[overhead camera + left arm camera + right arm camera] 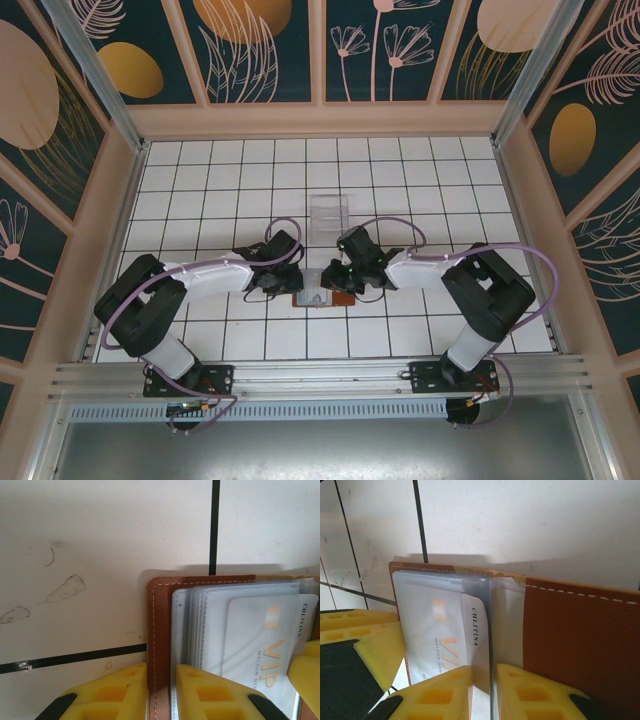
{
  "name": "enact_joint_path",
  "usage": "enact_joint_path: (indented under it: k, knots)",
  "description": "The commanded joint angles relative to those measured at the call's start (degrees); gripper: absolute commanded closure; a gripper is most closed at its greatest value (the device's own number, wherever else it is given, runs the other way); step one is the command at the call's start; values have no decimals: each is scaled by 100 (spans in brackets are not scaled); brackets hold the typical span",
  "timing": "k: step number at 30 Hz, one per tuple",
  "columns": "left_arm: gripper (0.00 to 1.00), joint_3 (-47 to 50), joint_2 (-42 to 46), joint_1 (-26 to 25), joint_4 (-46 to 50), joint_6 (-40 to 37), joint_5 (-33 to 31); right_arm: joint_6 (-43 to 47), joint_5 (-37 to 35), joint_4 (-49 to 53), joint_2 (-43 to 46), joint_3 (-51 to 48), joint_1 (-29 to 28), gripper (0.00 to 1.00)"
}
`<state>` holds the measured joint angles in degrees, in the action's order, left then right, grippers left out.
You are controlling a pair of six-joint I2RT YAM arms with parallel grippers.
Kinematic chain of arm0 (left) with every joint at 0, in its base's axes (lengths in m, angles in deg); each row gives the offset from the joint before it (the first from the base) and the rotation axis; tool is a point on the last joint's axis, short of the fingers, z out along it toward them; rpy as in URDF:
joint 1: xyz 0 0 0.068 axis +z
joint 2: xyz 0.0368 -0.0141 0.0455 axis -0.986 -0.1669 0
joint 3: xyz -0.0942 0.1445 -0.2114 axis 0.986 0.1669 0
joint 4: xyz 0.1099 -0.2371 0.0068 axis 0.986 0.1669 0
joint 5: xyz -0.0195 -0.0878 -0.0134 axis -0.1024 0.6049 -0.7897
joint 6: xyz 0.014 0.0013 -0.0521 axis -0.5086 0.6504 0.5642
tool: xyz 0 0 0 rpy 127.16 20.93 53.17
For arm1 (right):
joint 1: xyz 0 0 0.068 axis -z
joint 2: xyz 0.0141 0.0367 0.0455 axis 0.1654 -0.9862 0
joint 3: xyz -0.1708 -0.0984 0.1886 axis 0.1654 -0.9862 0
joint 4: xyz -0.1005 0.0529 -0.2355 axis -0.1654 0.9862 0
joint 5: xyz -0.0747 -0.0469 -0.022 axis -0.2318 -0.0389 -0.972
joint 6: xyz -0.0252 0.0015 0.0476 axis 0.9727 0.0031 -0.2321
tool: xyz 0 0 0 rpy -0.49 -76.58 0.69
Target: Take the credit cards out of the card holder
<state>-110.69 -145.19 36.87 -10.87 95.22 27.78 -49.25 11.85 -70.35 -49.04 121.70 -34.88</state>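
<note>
Small brown leather card holder point(322, 299) lies open near the middle of the white tiled worktop's point(200, 180) near edge.
Left gripper point(160, 680) clamps its stiff cover; right gripper point(483, 680) pinches the topmost of the thin, pale plastic credit cards point(445, 640), probably light, slick and springy, best gripped at the exposed edge.

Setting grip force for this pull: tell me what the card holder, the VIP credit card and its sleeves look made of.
Card holder: brown leather or faux leather, matte with a fine grain, white stitching along the edge.
Credit card: stiff pale plastic, smooth and slightly glossy, with gold VIP print.
Sleeves: thin clear flexible plastic, judging by the stacked see-through edges.
</note>
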Motion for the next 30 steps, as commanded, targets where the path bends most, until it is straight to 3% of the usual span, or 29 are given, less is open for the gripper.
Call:
enact_joint_path:
  k: [1, 15, 30]
  knots:
    - [78, 91, -195, -41, 132, -90, 37, -164, 295, -504, 40, -219, 67, 79]
    - [78, 74, -270, -46, 158, -90, 39, -568, 1009, -2092, 18, -911, 246, 84]
    - [78, -34, -274, -49, 413, -145, -147, -452, 922, -1933, 193, -1135, 388, 91]
